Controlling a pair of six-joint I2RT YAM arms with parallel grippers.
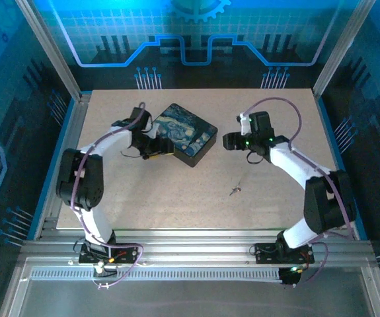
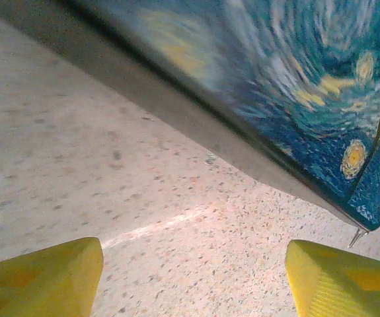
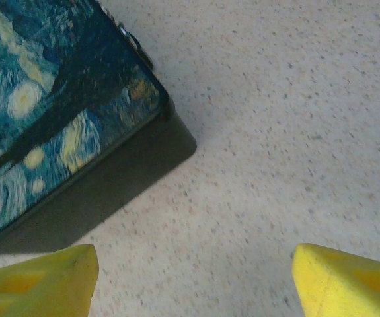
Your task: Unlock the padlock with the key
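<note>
I count one box [image 1: 183,135] at upper centre and one key [image 1: 236,189] at centre on the surface [image 1: 150,205]. The left end effector [image 2: 193,267] and right end effector [image 3: 196,271] both stand apart, empty.

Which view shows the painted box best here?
Top external: the painted box is whole there, lid and side walls, lying skewed to the table edges. Left wrist has a blurred close-up of its lid and one long edge; right wrist has one corner and part of the lid, sharper.

Dark box [image 1: 186,134] with a swirling blue-and-yellow painting, upper centre before me, flat on my speckled beige tabletop [image 1: 176,198]
</note>
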